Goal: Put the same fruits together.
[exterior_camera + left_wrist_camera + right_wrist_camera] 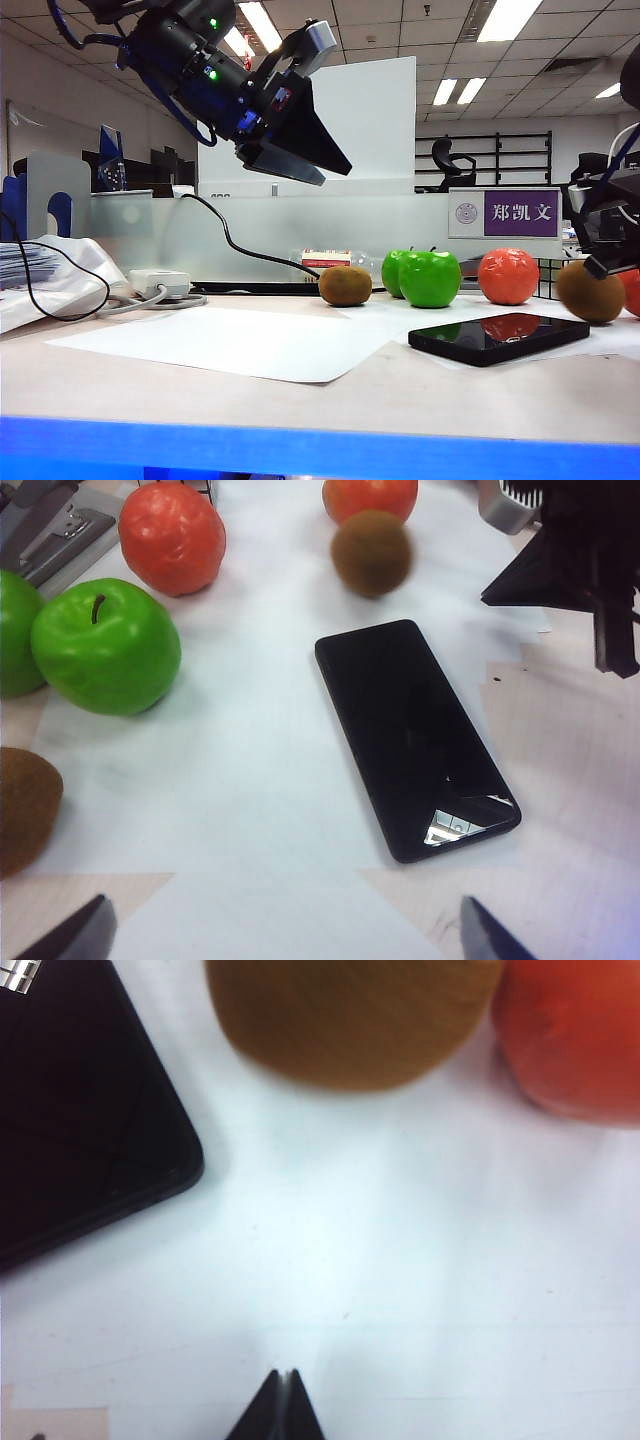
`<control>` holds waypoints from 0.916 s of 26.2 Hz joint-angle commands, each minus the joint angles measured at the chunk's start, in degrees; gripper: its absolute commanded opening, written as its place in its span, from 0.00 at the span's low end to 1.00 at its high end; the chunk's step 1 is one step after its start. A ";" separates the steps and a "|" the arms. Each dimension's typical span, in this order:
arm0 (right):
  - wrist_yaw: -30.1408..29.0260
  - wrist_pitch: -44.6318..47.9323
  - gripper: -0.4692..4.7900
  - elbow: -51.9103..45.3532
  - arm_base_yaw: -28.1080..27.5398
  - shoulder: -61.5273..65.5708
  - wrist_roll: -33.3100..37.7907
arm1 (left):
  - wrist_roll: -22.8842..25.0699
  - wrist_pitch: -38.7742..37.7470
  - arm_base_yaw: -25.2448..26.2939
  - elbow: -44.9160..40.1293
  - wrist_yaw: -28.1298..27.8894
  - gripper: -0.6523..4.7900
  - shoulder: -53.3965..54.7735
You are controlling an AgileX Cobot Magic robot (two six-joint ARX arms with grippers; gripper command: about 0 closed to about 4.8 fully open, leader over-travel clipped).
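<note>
Right gripper [281,1385] has its jaws pinched together on nothing, low over white paper [400,1260]. Ahead of the tips sits a kiwi [350,1020], an orange fruit [575,1040] touching it, and a phone [80,1110] corner off to one side. Bare paper between tips and kiwi.

Left gripper [300,150] hangs high, jaws wide apart, empty. Well below: two apples [105,645], another orange fruit [172,538], second kiwi [25,810] at the paper's edge.
</note>
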 commanded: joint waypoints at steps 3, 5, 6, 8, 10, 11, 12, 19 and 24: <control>0.02 0.66 0.08 0.17 0.00 -0.09 0.13 | -0.17 0.33 0.02 0.09 0.22 1.00 -0.22; 0.02 0.57 0.08 0.17 0.00 -0.13 0.13 | -0.17 0.33 0.02 0.09 0.24 1.00 -0.22; 0.02 0.50 0.08 0.17 0.00 -0.17 0.13 | -0.17 0.33 0.02 0.09 0.22 1.00 -0.22; -0.04 0.63 0.21 0.20 0.02 -0.42 0.13 | -0.17 0.28 0.02 0.09 0.22 1.00 -0.22; -0.70 0.98 0.65 0.28 0.04 -1.05 -0.13 | -0.17 0.28 0.02 0.09 0.22 1.00 -0.22; -1.75 1.25 0.89 0.28 0.04 -1.49 -0.24 | -0.17 0.28 0.02 0.09 0.22 1.00 -0.22; -2.84 1.57 1.00 0.31 0.04 -2.01 -0.22 | -0.17 0.28 0.02 0.09 0.22 1.00 -0.22; -5.22 5.95 1.00 0.42 0.04 -4.61 -0.20 | -0.13 0.31 0.02 0.09 0.22 1.00 -0.22; -7.06 9.62 1.00 1.16 0.04 -4.50 -0.22 | -0.11 0.33 0.02 0.09 0.22 1.00 -0.22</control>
